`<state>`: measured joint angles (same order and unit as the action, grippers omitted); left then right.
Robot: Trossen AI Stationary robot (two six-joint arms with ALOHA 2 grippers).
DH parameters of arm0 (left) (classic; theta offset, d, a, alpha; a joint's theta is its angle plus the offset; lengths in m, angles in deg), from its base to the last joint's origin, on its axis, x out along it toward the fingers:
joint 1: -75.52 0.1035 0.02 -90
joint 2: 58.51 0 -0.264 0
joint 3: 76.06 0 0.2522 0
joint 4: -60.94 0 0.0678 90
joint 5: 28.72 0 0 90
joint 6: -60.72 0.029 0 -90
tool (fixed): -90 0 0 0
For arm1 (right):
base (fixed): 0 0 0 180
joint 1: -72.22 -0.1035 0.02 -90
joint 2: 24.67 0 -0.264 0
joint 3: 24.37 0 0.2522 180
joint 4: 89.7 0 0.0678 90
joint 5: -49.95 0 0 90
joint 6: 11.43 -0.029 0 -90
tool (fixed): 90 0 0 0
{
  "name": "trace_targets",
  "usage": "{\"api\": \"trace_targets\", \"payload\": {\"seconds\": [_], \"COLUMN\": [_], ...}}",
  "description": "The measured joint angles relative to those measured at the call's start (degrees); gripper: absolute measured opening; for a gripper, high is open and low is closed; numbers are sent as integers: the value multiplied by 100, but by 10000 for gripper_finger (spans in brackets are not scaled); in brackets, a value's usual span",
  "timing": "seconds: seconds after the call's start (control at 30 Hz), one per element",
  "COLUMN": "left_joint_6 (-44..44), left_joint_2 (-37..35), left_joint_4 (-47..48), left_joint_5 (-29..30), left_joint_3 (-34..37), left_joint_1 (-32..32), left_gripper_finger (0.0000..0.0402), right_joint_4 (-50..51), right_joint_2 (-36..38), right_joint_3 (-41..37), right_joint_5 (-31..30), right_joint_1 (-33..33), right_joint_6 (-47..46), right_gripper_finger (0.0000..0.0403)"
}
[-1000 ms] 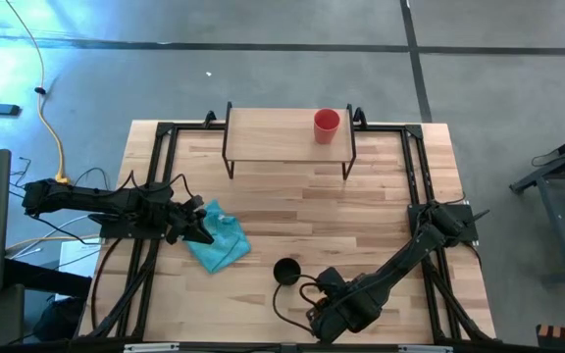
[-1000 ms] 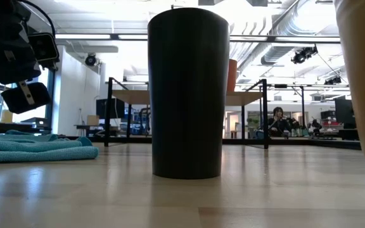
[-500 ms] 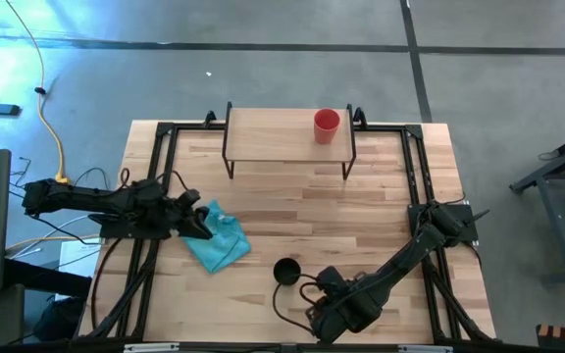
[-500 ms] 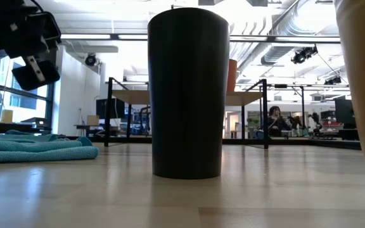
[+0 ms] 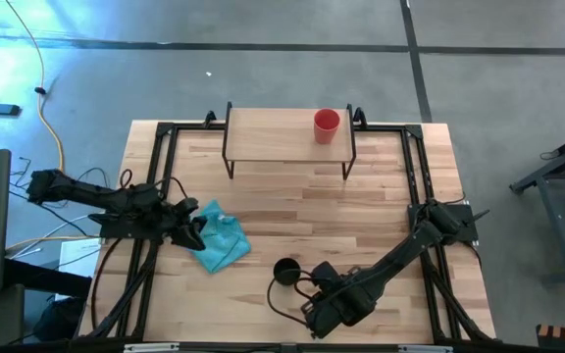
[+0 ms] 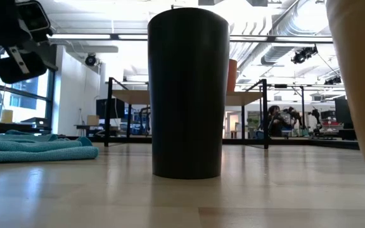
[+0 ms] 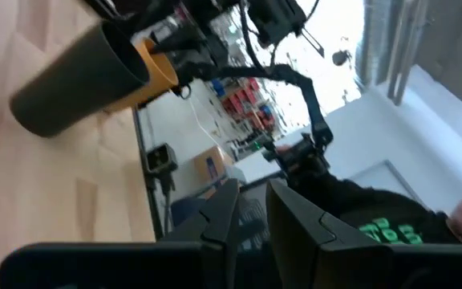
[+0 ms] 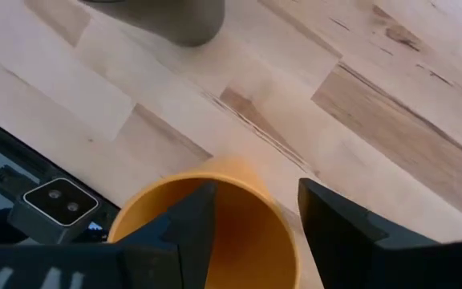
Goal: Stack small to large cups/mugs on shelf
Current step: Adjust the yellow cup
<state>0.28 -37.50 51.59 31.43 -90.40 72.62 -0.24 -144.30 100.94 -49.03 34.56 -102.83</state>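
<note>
The red cup [image 5: 327, 126] stands upright on the shelf [image 5: 273, 137] at its right end. The black cup [image 5: 285, 271] stands upright on the table near the front edge; it fills the middle of the low view [image 6: 187, 95]. My right gripper [image 5: 322, 306] is just right of it, open at the yellow-orange cup [image 8: 247, 229], which shows large at the right edge of the low view [image 6: 360, 95]. My left gripper [image 5: 195, 231] is part open and empty, above the left edge of the light blue cloth [image 5: 222, 240]. My right gripper has the yellow-orange cup's wall between its open fingers at the rim [image 8: 289, 233], one finger [image 8: 195, 221] inside the cup and one [image 8: 331, 221] outside. The fingers come from above, pointing nearly straight down. The cup is upright with its mouth up; whether its base is on the table does not show.
The cloth lies flat on the table's left part [image 6: 30, 149]. Black frame rails [image 5: 155, 196] run along the table's left and right sides. A person in a dark shirt [image 7: 375, 217] shows beyond the table in the left wrist view.
My left gripper has risen above the cloth. My right gripper has shifted a little toward the black cup, and the yellow-orange cup has moved with it, staying upright.
</note>
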Motion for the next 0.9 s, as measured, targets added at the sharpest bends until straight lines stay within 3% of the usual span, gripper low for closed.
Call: {"api": "trace_targets", "payload": {"seconds": [0.23, 0.47, 0.9], "left_joint_6": [151, 146, 170], "left_joint_2": [-2, -3, -2], "left_joint_4": [7, 59, 103], "left_joint_5": [515, 806, 774], "left_joint_3": [0, 0, 0], "left_joint_1": [-488, -538, -540], "left_gripper_finger": [56, 56, 56], "right_joint_4": [-60, -159, -386], "right_joint_2": [0, 2, 2], "right_joint_3": [0, 0, 0], "right_joint_5": [50, 245, 320], "right_joint_1": [26, -3, -177], "right_joint_6": [23, -8, -256], "right_gripper_finger": [170, 170, 170]}}
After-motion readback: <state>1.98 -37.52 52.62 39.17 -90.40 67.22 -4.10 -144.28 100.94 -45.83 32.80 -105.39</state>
